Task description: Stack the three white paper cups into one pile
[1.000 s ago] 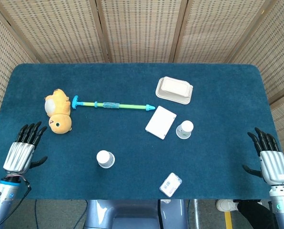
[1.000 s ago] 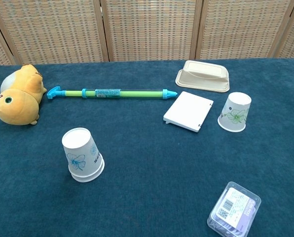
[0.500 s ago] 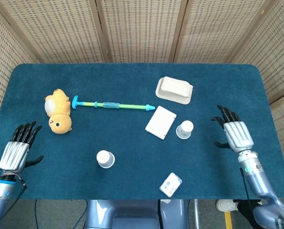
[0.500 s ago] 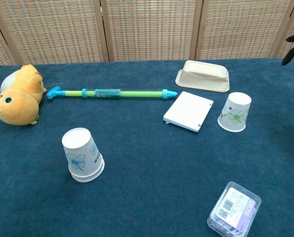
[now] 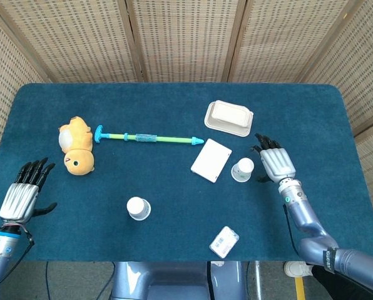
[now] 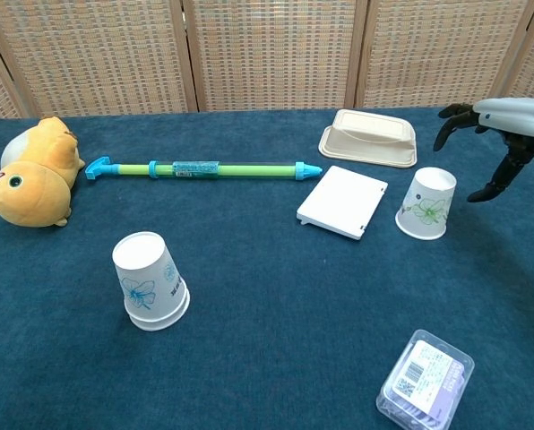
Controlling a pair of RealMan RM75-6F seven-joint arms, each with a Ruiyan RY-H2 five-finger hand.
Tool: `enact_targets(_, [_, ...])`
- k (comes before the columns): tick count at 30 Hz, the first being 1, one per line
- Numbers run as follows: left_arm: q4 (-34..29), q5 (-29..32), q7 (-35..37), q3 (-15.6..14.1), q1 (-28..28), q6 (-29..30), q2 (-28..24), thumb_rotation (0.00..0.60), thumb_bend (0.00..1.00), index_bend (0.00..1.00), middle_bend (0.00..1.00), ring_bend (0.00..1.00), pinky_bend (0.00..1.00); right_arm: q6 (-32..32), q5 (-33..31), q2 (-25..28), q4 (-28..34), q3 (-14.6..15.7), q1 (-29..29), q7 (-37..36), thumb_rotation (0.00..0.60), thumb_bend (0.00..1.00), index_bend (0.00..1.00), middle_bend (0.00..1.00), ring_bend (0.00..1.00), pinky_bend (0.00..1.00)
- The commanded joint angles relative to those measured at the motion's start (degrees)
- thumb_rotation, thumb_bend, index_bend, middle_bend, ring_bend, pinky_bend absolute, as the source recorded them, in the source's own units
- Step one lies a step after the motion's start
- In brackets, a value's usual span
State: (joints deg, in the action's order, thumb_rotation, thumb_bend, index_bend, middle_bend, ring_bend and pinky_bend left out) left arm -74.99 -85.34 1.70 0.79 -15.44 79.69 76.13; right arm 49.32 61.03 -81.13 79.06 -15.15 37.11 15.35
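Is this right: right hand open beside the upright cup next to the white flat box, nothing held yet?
One thing is off: the cup is upside down, base up, not upright. The chest view shows its wide rim down on the table. The rest holds: the right hand is open beside it, holding nothing, and the cup stands next to the white flat box.
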Motion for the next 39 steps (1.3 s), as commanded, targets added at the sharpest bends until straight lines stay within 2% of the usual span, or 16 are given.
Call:
enact_targets(1, [-0.05, -0.15, 0.13, 0.09, 0.02, -0.05, -0.04, 0.6, 0.19, 0.07, 0.0, 0.0, 0.03, -0.13, -0.7, -0.62, -0.55, 0.44, 0.37, 0.3, 0.6, 0.29, 0.29, 0.0, 0.0, 0.19])
enact_targets(7, [-0.21, -0.94, 0.09, -0.1, -0.02, -0.27, -0.03, 0.6, 0.19, 0.07, 0.0, 0.0, 0.03, -0.08, -1.21, -2.02, -1.81, 0.7, 1.23, -0.03, 0.6, 0.29, 0.31, 0.0, 0.0, 0.19])
enact_targets(15, [-0.59, -1.82, 0.06, -0.06, 0.23, 0.27, -0.22, 0.6, 0.19, 0.07, 0.0, 0.0, 0.03, 0.75, -1.53, -3.97, -3.38, 0.92, 2.26, -0.06, 0.6, 0.32, 0.45, 0.0, 0.0, 0.19])
enact_targets(25, [-0.81, -2.34, 1.38, 0.04, 0.13, 0.04, -0.62, 0.6, 0.19, 0.07, 0.0, 0.0, 0.03, 1.24, -1.7, -4.61, -2.84, 1.89, 2.26, -0.06, 0.6, 0.32, 0.49, 0.0, 0.0, 0.19])
enact_targets(32, [-0.63, -2.77, 1.91, 0.06, 0.18, 0.18, -0.76, 0.6, 0.19, 0.07, 0.0, 0.0, 0.03, 6.67, 2.3, -0.32, 5.05, 0.95, 1.81, 1.71, 0.6, 0.32, 0.5, 0.01, 0.0, 0.19])
enact_targets(37, [-0.71, -2.57, 2.92, 0.27, 0.39, 0.33, -1.24, 0.6, 0.19, 0.07, 0.0, 0.0, 0.03, 9.74, 5.32, 5.29, 16.21, 0.0, 1.05, 2.34, 0.6, 0.32, 0.51, 0.01, 0.0, 0.19])
enact_targets(39, [-1.13, -2.53, 3.48, 0.46, 0.57, 0.73, -1.7, 0.6, 0.19, 0.07, 0.0, 0.0, 0.03, 10.18, 7.54, 7.99, 22.86, -0.14, 0.46, 0.3, 0.6, 0.32, 0.51, 0.02, 0.0, 0.19])
